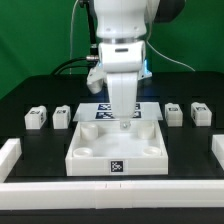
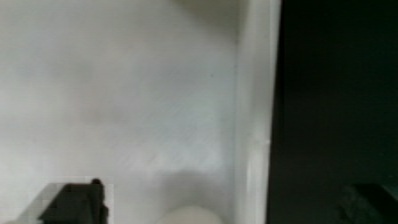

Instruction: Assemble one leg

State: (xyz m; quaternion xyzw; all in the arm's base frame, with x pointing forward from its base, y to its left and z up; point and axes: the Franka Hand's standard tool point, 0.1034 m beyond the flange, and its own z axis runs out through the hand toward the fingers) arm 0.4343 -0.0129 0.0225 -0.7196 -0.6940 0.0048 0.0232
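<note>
Exterior view shows what the wrist camera misses: four stubby white blocks in a row on the black table (image 1: 30, 95), none of them held. The outer left leg (image 1: 37, 118) and inner left leg (image 1: 62, 116) lie on the exterior view's left of the big white tray (image 1: 90, 150). The inner right leg (image 1: 174, 113) and outer right leg (image 1: 199, 112) lie on its right. Each shows a dark tag on one face. The gripper (image 1: 122, 119) hangs over the tray's far edge, in front of the marker board (image 1: 146, 107).

Only the wrist view shows the claw's state. Its dark fingers (image 2: 71, 203) stand wide apart with nothing between them, over a blurred white surface beside the dark table.
</note>
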